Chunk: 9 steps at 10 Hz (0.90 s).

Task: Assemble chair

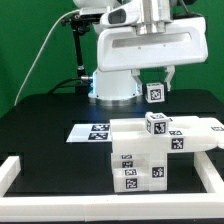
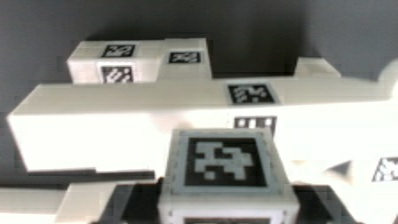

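Note:
The partly joined chair (image 1: 150, 150) is a cluster of glossy white tagged blocks at the front right of the black table. A small tagged cube (image 1: 157, 123) sits on top of it. My gripper (image 1: 155, 93) hangs above and behind the chair, shut on another small white tagged cube (image 1: 155, 94). In the wrist view this held cube (image 2: 226, 163) fills the space between my dark fingers (image 2: 135, 202), my gripper (image 2: 226, 197) is closed on its sides, and the chair's long flat panel (image 2: 160, 105) and a further tagged block (image 2: 143, 60) lie below.
The marker board (image 1: 92, 131) lies flat on the table at the exterior view's left of the chair. The white border rail (image 1: 10, 172) runs round the table's front and sides. The robot's base (image 1: 115, 88) stands at the back.

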{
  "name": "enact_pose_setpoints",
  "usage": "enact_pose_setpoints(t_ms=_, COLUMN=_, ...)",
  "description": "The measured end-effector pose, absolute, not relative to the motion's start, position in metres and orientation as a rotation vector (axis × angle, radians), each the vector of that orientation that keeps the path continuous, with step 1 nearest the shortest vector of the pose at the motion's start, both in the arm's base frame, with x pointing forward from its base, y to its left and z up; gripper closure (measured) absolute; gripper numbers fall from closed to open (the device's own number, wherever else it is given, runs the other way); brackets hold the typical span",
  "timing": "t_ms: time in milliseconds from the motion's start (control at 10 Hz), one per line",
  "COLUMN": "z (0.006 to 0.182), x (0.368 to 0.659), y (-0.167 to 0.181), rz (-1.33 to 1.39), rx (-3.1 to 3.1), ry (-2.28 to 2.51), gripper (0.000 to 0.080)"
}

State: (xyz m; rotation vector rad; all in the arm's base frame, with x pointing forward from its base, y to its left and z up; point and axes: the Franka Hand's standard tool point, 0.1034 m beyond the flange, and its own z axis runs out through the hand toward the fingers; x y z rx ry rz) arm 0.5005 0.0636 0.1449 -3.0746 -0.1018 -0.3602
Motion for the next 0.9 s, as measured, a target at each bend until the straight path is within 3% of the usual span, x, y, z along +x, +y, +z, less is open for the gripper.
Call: enact_pose_setpoints(t_ms=900, z=0.127, x=0.514, y=0.053, rz=-0.367, rx=-3.12, ry=-0.2, gripper=0.0515)
